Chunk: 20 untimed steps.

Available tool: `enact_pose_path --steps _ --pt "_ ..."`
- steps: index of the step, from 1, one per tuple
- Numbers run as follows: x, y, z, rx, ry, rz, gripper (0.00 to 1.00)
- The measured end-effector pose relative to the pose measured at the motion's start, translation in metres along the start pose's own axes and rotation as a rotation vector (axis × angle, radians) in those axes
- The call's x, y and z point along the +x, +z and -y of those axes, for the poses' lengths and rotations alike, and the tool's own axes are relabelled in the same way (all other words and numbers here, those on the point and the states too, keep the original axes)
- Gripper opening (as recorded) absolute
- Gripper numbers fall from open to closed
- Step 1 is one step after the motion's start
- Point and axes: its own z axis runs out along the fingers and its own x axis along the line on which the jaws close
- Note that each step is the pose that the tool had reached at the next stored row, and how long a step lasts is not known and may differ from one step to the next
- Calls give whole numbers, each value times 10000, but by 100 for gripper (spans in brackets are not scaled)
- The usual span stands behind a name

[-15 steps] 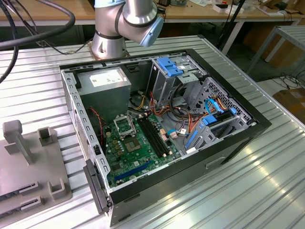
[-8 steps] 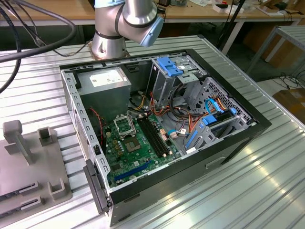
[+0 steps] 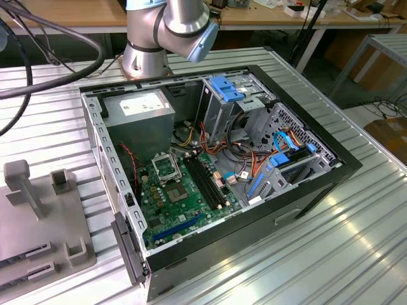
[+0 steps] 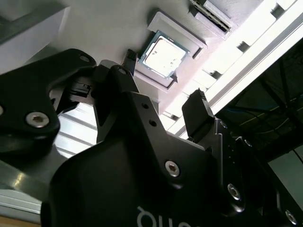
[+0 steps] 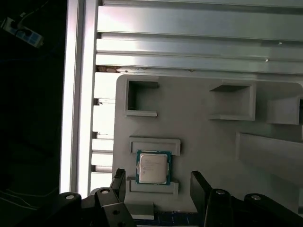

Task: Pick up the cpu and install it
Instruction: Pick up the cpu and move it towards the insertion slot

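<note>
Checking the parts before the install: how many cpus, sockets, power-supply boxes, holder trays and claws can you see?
cpu: 1
socket: 1
power-supply box: 1
grey holder tray: 1
claw: 1, open, with the cpu lying in the tray below it
Total: 5

Open computer case [image 3: 305, 190] is laid flat on slatted metal table [image 3: 331, 254]. Green motherboard [image 3: 184, 206] is exposed. CPU socket [image 3: 166, 168] is seen near grey power supply [image 3: 137, 121], beside black memory slots [image 3: 206, 181]. Grey fixture tray [image 3: 38, 235] is set at the exterior view's left. Robot arm [image 3: 168, 25] is seen behind the case.
</note>
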Motion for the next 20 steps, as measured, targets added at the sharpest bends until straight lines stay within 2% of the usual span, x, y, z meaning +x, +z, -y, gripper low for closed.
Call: enact_pose_path --steps 12,20 --pt "11 241 12 20 1 -14 66" --pt "11 258 12 20 1 -15 66"
